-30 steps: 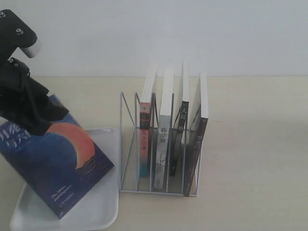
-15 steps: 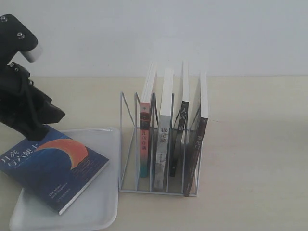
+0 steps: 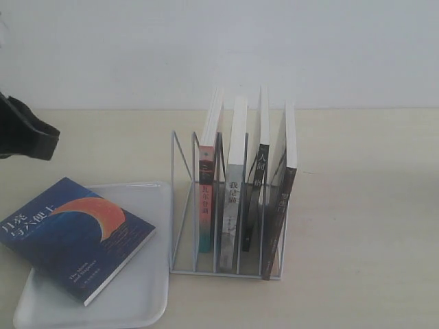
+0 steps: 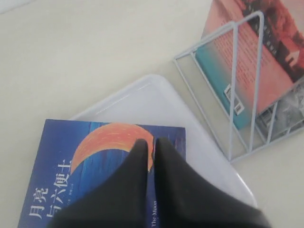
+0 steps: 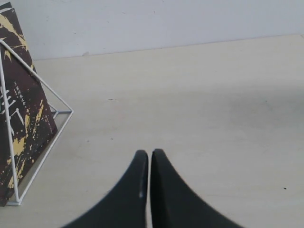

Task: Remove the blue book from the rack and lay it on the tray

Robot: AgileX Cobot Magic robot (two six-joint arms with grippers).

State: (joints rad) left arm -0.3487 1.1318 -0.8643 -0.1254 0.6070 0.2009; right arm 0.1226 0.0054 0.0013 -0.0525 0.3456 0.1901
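Note:
The blue book (image 3: 72, 236) lies flat, cover up, on the white tray (image 3: 147, 288), its orange crescent and white title showing; one corner hangs over the tray's left rim. From the left wrist the same blue book (image 4: 71, 156) rests on the tray (image 4: 156, 104). My left gripper (image 4: 149, 141) is shut and empty, raised above the book; the exterior view shows only a dark part of it (image 3: 27, 137) at the left edge. The white wire rack (image 3: 226, 205) stands right of the tray. My right gripper (image 5: 150, 153) is shut and empty over bare table.
Several books stand in the rack: a red-and-teal-spined one (image 3: 206, 199), a grey one (image 3: 233, 199) and two black-spined ones (image 3: 285, 205). The rack's end wire (image 5: 28, 137) and a dark cover show in the right wrist view. A white wall lies behind the beige table (image 3: 363, 205).
The left gripper laid the blue book flat on the tray, let it go and rose away to the upper left, nearly out of the exterior view. The book stays still.

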